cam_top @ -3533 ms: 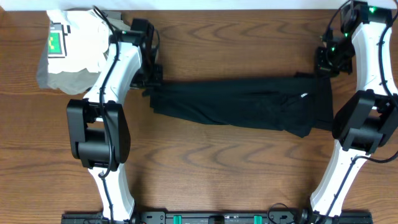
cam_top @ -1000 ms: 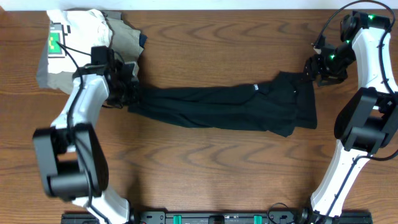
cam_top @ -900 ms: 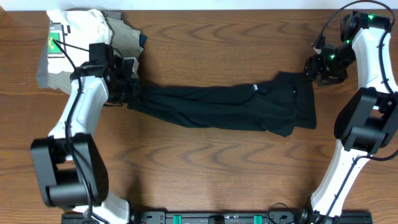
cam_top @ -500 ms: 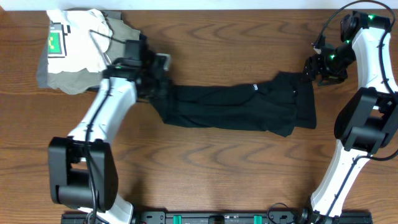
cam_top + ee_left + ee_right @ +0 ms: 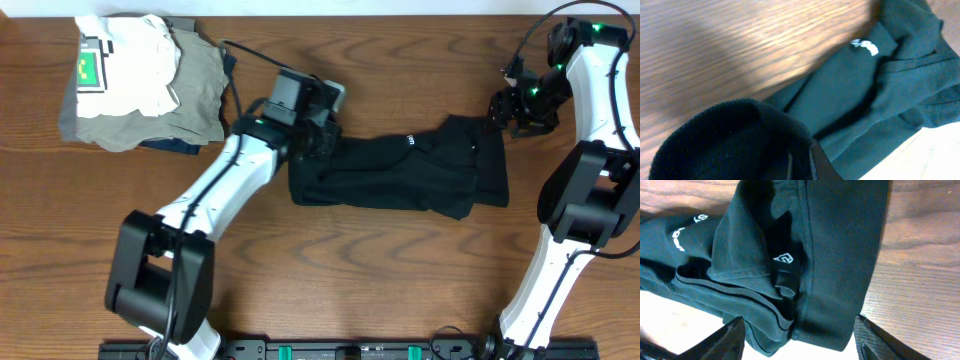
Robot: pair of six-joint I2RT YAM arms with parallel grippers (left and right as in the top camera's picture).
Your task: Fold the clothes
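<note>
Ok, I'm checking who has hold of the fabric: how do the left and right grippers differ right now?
The left gripper is shut on the black T-shirt's left end, fabric bunched at it; the right gripper is open, fingers spread wide, holding nothing. The left is near the table's middle; the right is at the shirt's right end. Both are at the same shirt.

We can read no words; the black T-shirt (image 5: pixel 840 255) bears a small white emblem (image 5: pixel 784 258) and blurred white lettering (image 5: pixel 679 234).
</note>
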